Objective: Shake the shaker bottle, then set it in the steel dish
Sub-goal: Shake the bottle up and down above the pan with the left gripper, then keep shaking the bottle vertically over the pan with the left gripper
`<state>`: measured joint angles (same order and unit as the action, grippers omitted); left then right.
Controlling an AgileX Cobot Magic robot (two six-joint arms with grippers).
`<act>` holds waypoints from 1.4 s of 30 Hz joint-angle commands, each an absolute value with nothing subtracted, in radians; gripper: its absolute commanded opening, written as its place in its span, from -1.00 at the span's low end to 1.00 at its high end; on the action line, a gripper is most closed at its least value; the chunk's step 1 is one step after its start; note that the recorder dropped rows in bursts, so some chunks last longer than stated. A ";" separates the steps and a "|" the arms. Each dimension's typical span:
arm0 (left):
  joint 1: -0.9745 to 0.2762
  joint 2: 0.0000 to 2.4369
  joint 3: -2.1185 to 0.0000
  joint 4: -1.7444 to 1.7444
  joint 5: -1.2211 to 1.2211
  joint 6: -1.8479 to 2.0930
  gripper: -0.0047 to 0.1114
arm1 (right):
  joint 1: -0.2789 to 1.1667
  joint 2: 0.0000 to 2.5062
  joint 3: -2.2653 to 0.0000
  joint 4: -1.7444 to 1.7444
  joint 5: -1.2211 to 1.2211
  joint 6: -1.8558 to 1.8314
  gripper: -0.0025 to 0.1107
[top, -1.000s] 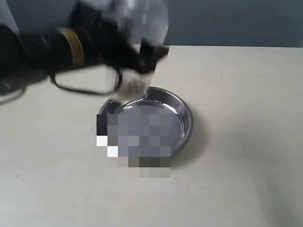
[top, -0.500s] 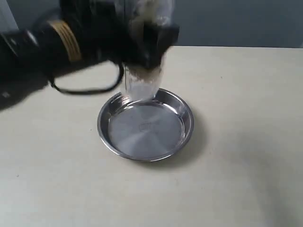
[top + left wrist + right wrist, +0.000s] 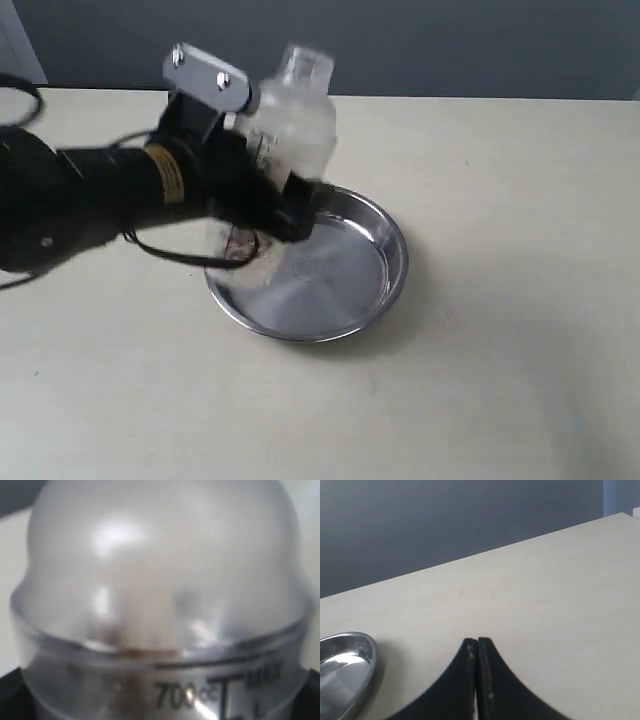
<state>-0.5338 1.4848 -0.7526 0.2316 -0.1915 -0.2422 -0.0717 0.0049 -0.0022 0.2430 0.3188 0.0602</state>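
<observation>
We note left gripper [image 3: 270, 198] clamped round shaker bottle [image 3: 292, 125], upright, low over steel dish [image 3: 397, 250], left side. Contact unclear. We judge shaking step: keep hold, move quickly up and down. Right gripper [image 3: 477, 652] pressed together, empty.

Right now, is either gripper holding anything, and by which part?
The left gripper holds the shaker bottle around its body, below the domed shoulder. The right gripper is shut on nothing.

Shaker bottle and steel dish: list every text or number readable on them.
"700", then small blurred letters: scale on the shaker bottle.
Beside it, perhaps "MAX": too blurred to confirm.
Mark at the centre of the steel dish: unreadable.
</observation>
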 commanded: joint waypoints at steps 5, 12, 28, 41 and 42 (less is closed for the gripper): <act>-0.406 1.442 -0.818 -0.235 -0.221 0.093 -0.92 | -0.070 0.000 0.000 0.237 0.308 0.057 -0.97; -0.506 1.462 -0.805 -0.490 -0.484 0.129 -0.92 | -0.070 0.000 0.000 0.237 0.308 0.057 -0.97; -0.529 1.513 -0.711 -0.507 -0.523 0.026 -0.92 | -0.070 0.000 0.000 0.238 0.308 0.057 -0.97; -0.469 1.523 -0.739 -0.353 -0.354 -0.109 -0.91 | -0.070 0.000 0.000 0.238 0.308 0.057 -0.97; -0.496 1.521 -0.745 -0.220 -0.298 -0.102 -0.91 | -0.070 0.000 0.000 0.235 0.308 0.057 -0.97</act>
<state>-0.5190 1.5112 -0.7429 -0.1217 -0.3008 -0.0854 -0.0717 0.0044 -0.0022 0.2430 0.3173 0.0602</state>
